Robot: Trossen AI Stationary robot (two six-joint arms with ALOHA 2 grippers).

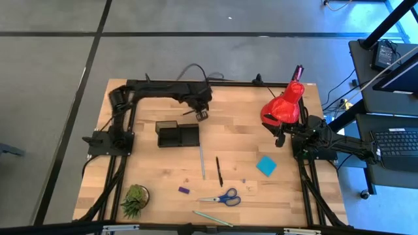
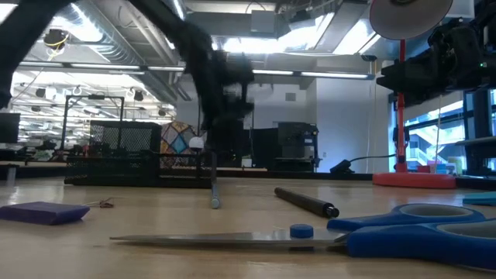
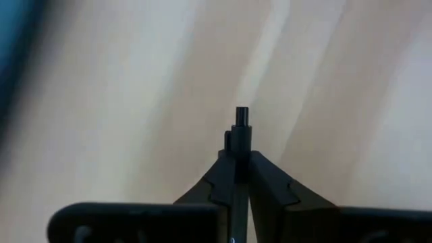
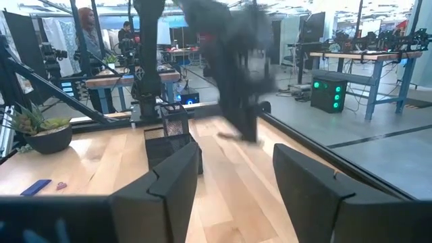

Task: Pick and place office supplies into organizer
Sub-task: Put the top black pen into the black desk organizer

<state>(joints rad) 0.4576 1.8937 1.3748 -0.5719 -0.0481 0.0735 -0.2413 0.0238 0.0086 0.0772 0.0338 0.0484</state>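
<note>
My left gripper (image 1: 201, 112) hovers just beyond the far right corner of the black organizer (image 1: 176, 134), shut on a thin dark pen (image 3: 241, 125); in the low view it shows blurred (image 2: 221, 85). My right gripper (image 4: 233, 196) is open and waits at the table's right side beside the red lamp. On the near half of the table lie a pale pen (image 1: 202, 162), a dark pen (image 1: 219, 171), blue-handled scissors (image 1: 222, 198), a purple block (image 1: 184, 190), a cyan sticky-note pad (image 1: 266, 166) and a pale pencil (image 1: 212, 219). My left gripper pinches the dark pen between its two shut fingers (image 3: 270, 189). Only the pen's short stepped end (image 3: 241, 116) shows, sticking out past the fingertips. The pen is lifted clear above the wooden table; the fingers hide the rest of it.
A red desk lamp (image 1: 284, 104) stands at the far right, close to my right arm. A small potted plant (image 1: 135, 199) sits at the near left corner. Bare wood lies between the organizer and the lamp. People and benches show in the room beyond.
</note>
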